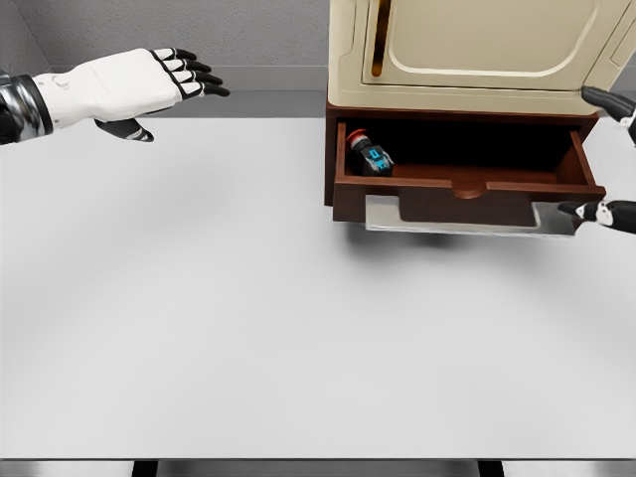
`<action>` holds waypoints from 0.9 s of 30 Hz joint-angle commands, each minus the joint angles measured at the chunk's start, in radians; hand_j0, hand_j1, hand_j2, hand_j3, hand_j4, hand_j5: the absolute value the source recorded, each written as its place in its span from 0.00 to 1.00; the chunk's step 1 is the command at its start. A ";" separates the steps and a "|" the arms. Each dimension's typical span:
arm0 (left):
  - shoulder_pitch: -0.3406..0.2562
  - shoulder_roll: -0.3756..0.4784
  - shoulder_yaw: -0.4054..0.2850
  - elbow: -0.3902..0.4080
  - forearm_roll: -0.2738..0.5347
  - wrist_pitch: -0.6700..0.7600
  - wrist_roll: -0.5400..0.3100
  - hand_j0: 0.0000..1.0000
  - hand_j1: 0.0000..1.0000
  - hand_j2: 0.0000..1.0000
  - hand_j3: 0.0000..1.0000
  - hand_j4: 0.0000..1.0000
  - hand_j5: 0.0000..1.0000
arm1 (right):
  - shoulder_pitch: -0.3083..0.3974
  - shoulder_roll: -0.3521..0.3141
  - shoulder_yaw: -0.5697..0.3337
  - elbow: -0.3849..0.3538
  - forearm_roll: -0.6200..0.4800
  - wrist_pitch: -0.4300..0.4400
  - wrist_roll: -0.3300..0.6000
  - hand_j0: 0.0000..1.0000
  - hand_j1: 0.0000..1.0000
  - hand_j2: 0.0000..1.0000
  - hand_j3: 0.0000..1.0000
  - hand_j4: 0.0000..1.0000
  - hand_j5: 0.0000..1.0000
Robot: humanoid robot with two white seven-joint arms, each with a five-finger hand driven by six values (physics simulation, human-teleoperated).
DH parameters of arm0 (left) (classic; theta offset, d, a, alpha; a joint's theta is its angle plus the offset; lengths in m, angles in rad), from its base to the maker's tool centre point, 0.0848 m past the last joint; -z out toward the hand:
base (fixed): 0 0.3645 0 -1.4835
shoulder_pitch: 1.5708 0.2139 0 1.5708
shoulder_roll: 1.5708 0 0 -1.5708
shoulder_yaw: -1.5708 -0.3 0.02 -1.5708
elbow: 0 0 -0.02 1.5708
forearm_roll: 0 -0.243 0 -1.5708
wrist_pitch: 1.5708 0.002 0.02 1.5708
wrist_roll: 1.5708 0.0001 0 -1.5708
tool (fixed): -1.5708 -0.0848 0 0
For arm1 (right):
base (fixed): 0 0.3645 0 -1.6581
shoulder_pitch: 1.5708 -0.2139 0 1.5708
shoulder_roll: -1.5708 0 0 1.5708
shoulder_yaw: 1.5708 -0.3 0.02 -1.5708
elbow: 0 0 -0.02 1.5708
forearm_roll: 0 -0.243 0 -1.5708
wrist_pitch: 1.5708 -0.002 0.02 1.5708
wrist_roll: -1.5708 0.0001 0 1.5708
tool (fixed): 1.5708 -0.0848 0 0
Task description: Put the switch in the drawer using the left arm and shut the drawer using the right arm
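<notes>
Switch (375, 154) (no legible label) — inside open drawer (467, 187)

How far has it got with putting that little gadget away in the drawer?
First part looks done: the switch lies in the drawer, and the left hand is away, open and empty. The drawer is open. The right hand sits at its right corner, with closing left.
</notes>
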 commanded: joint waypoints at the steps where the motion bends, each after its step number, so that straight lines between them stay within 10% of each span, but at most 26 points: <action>1: 0.000 0.001 0.001 0.000 0.005 0.002 0.001 1.00 1.00 1.00 1.00 1.00 1.00 | 0.002 -0.046 -0.088 -0.008 -0.015 0.000 0.004 0.94 0.94 0.94 0.94 0.94 0.94; 3: 0.000 0.001 0.001 0.000 0.005 0.002 0.001 1.00 1.00 1.00 1.00 1.00 1.00 | 0.002 -0.129 -0.108 -0.009 -0.017 0.000 0.004 0.70 0.70 0.70 0.70 0.70 0.70; 6: 0.000 0.001 0.000 0.000 0.005 0.002 0.001 1.00 1.00 1.00 1.00 1.00 1.00 | 0.003 -0.263 -0.096 -0.011 -0.023 0.000 0.000 0.64 0.64 0.64 0.64 0.64 0.64; 11: 0.002 0.002 0.001 0.000 0.006 0.002 0.001 1.00 1.00 1.00 1.00 1.00 1.00 | 0.003 -0.290 0.074 -0.015 -0.012 0.000 0.003 0.64 0.64 0.64 0.64 0.64 0.64; 27: 0.002 0.002 -0.002 0.011 0.009 0.002 0.001 1.00 1.00 1.00 1.00 1.00 1.00 | 0.060 -0.347 0.090 -0.014 -0.015 0.000 -0.002 0.53 0.53 0.53 0.53 0.53 0.53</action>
